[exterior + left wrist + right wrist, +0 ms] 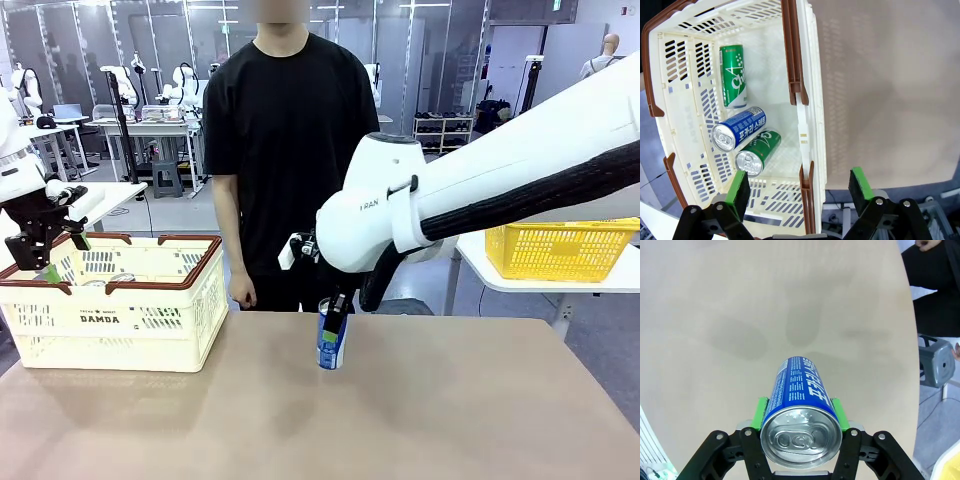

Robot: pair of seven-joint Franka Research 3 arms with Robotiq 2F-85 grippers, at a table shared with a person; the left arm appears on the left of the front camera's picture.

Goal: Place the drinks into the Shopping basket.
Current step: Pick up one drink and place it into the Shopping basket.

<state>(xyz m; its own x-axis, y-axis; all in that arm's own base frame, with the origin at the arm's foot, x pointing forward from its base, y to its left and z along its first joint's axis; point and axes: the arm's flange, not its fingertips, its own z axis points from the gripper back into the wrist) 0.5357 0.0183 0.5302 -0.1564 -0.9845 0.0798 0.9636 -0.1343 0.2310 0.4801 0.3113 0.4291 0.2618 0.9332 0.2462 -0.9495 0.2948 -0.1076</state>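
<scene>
We are holding a blue can [332,340] upright in our right gripper [336,312], closed on its top, near the middle of the tan table [450,400]. The Shopping basket [120,320] is lying toward nine o'clock from it, with three cans [747,132] inside. Our left gripper [799,190] is hanging wide open and empty above the basket rim.

We look down into the cream-white plastic lattice basket with its reddish-brown rim [792,60]. On its floor lie three slim metal cans: a green one [733,76] nearest the far wall, a blue one with white lettering [738,128] beside it, and a second green one [758,152] touching the blue. Our left gripper [800,192] hangs spread wide, straddling the basket's near rim, above the tan table [890,90].
</scene>
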